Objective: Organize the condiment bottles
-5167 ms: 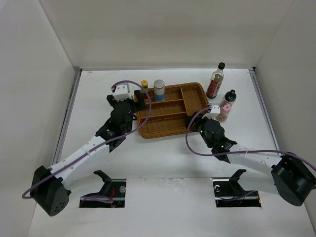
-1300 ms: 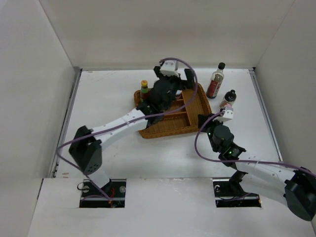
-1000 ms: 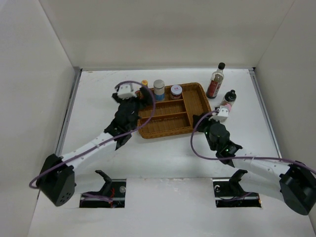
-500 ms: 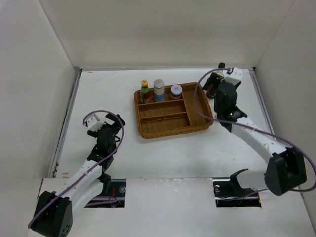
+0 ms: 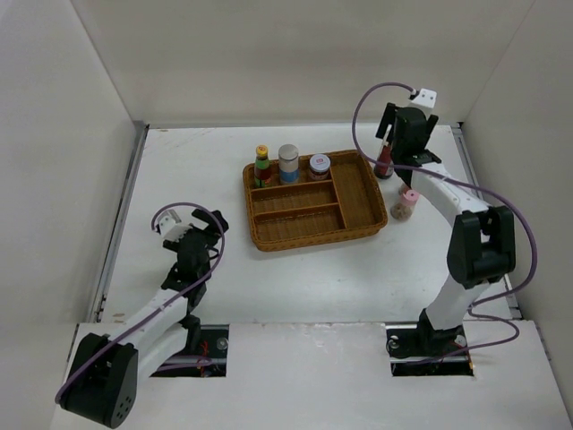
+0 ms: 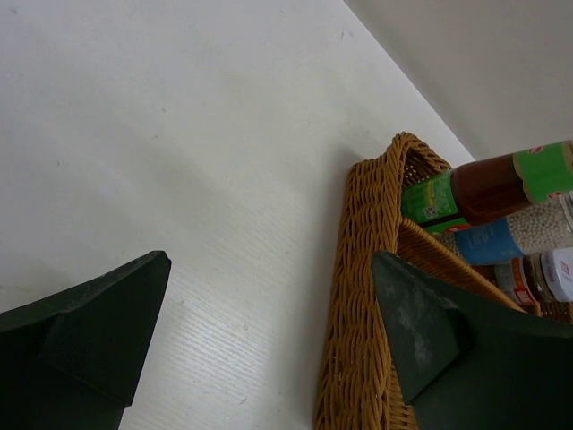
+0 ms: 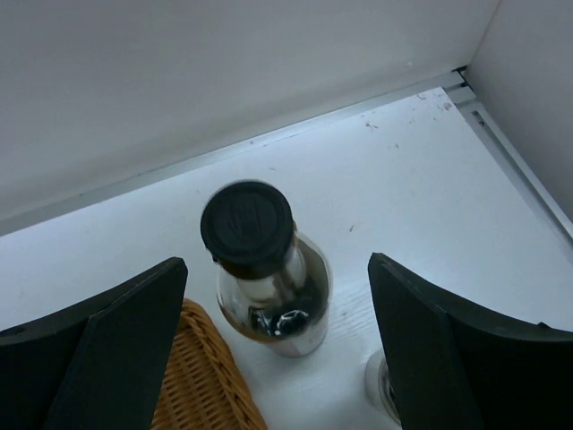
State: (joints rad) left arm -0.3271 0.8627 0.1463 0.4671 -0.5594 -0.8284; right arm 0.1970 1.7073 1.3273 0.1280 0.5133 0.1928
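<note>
Overall white table (image 5: pixel 295 282), white walls (image 5: pixel 286 63)

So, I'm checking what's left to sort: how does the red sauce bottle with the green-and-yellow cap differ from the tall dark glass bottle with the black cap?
The red sauce bottle stands inside the brown wicker tray, in its far row; the dark bottle stands on the white table outside it. The open right gripper hangs over the dark bottle; no gripper is near the red one. Both are upright.
</note>
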